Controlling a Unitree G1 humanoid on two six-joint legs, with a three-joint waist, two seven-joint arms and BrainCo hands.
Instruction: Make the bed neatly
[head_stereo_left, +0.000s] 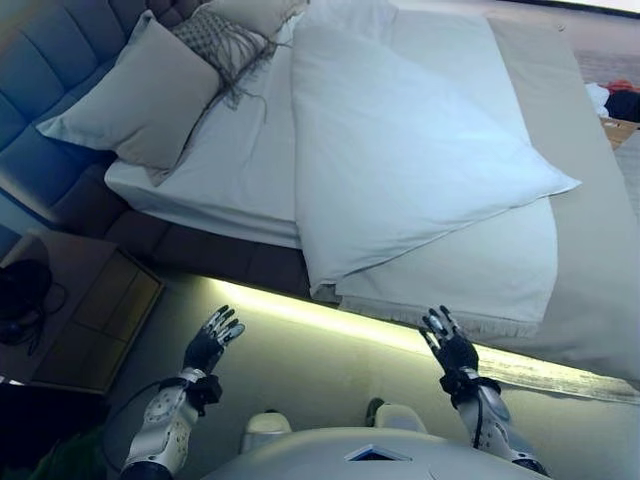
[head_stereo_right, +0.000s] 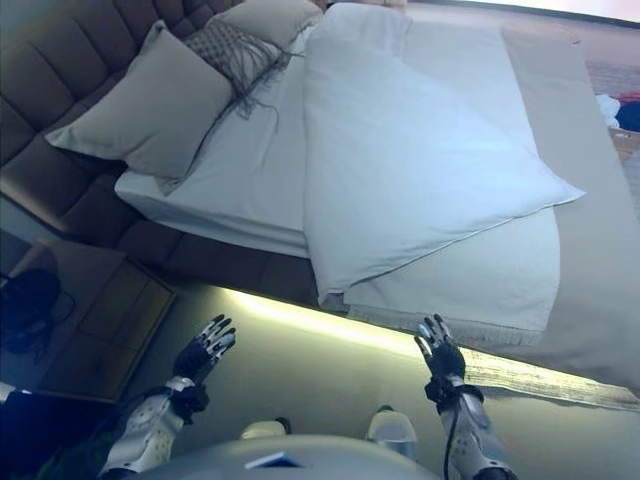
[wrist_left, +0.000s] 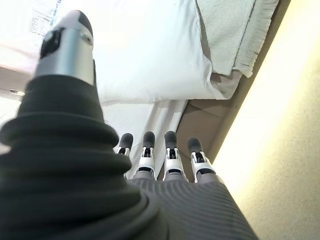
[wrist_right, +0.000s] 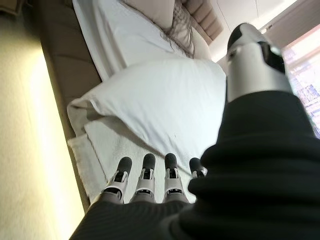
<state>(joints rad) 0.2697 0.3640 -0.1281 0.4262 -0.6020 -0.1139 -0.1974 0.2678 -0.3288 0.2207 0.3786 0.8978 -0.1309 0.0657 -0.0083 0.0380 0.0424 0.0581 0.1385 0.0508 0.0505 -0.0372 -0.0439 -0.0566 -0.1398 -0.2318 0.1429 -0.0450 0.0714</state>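
From the left eye view, the white folded duvet (head_stereo_left: 400, 150) lies crooked across the bed (head_stereo_left: 600, 230), its corner over the fringed beige blanket (head_stereo_left: 480, 280), grey pillows (head_stereo_left: 140, 95) at the headboard. Left wrist view: left hand (wrist_left: 165, 165) spread wide, empty. Right wrist view: right hand (wrist_right: 150, 182) likewise splayed, short of the blanket.

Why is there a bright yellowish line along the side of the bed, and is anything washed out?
In the left eye view a light strip glows beneath the bed frame, spilling onto the floor. In the left wrist view the white duvet is glared near-white behind the left robot hand. In the right wrist view, a window blows out beside the right robot hand.
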